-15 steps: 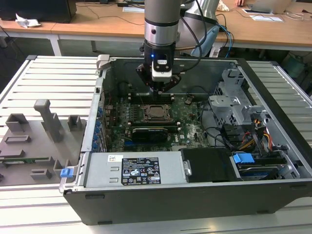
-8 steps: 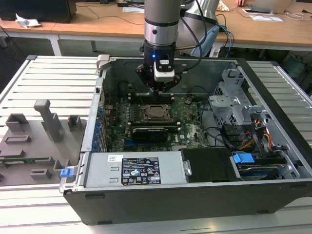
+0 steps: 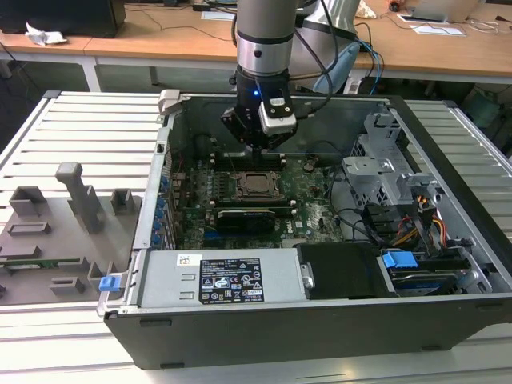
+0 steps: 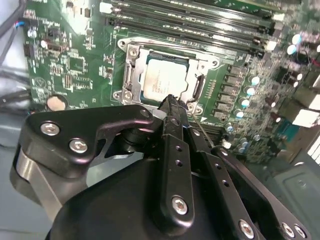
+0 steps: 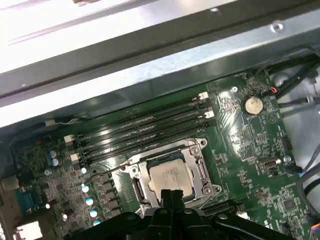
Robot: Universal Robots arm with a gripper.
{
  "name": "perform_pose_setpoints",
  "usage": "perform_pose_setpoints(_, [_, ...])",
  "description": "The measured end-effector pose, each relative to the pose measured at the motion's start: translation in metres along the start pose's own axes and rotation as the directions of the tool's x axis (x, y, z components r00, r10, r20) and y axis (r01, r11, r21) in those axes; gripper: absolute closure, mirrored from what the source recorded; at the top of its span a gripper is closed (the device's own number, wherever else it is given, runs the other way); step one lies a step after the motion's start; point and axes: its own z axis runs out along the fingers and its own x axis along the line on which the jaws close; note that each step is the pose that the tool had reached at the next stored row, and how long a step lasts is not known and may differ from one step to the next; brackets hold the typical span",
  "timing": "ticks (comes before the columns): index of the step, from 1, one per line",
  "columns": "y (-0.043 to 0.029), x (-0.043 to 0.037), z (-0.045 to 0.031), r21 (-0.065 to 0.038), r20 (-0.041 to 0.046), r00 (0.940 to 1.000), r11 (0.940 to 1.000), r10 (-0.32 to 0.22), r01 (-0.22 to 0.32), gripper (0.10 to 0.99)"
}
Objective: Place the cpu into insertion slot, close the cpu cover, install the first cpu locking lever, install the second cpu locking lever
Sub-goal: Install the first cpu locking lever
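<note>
Cpu lies flat in the insertion slot, with the cpu cover down around its edges. The jaws are together and hold nothing, their tips at the cover's near edge, just beside the chip. I cannot tell if they touch. In the first wrist view the memory slots run just beside the cover's far edge, with the case wall beyond them. In the exterior view the open computer case sits on the slatted surface, with free room above the board.

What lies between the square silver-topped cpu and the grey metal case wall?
In the first wrist view, long black memory slots run between the cpu and the case wall.
</note>
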Motion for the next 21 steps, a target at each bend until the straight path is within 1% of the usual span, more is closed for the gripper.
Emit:
perform_pose_setpoints(1, [0.0, 0.0, 0.0, 0.0, -0.001, 1.0, 1.0, -0.01, 0.01, 0.98])
perform_pose_setpoints(2, [0.0, 0.0, 0.0001, -0.001, -0.0056, 0.9998, 0.9998, -0.021, 0.021, 0.98])
perform_pose_setpoints(4, [0.0, 0.0, 0.0001, -0.003, -0.0207, 0.9993, 0.9995, -0.031, 0.031, 0.98])
perform_pose_setpoints(5, [0.0, 0.0, 0.0002, -0.003, -0.0349, 0.9983, 0.9989, -0.047, 0.047, 0.98])
perform_pose_setpoints(6, [0.0, 0.0001, 0.0003, -0.004, -0.0358, 0.9974, 0.9981, -0.062, 0.062, 0.98])
perform_pose_setpoints(8, [0.0, 0.0001, 0.0008, -0.005, -0.036, 0.9939, 0.9945, -0.105, 0.104, 0.98])
perform_pose_setpoints(11, [0.0, 0.0001, 0.0014, -0.007, -0.0359, 0.9861, 0.9868, -0.162, 0.162, 0.98])
perform_pose_setpoints(12, [-0.0001, 0.0, 0.0015, -0.011, -0.0364, 0.9814, 0.9821, -0.189, 0.188, 0.98])
perform_pose_setpoints(14, [0.0, 0.0, 0.0017, -0.02, -0.0369, 0.9767, 0.9773, -0.212, 0.211, 0.98])
perform_pose_setpoints(17, [0.0, 0.0001, 0.0018, -0.03, -0.033, 0.9719, 0.9723, -0.233, 0.232, 0.98])
perform_pose_setpoints(18, [0.0, 0.0001, 0.0018, -0.035, -0.031, 0.9678, 0.9679, -0.25, 0.249, 0.98])
perform_pose_setpoints(20, [0.0001, 0.0, 0.0019, -0.038, -0.0288, 0.9615, 0.9615, -0.273, 0.272, 0.98])
perform_pose_setpoints(21, [0.0, 0.0001, 0.0018, -0.039, -0.0261, 0.9579, 0.9578, -0.286, 0.285, 0.98])
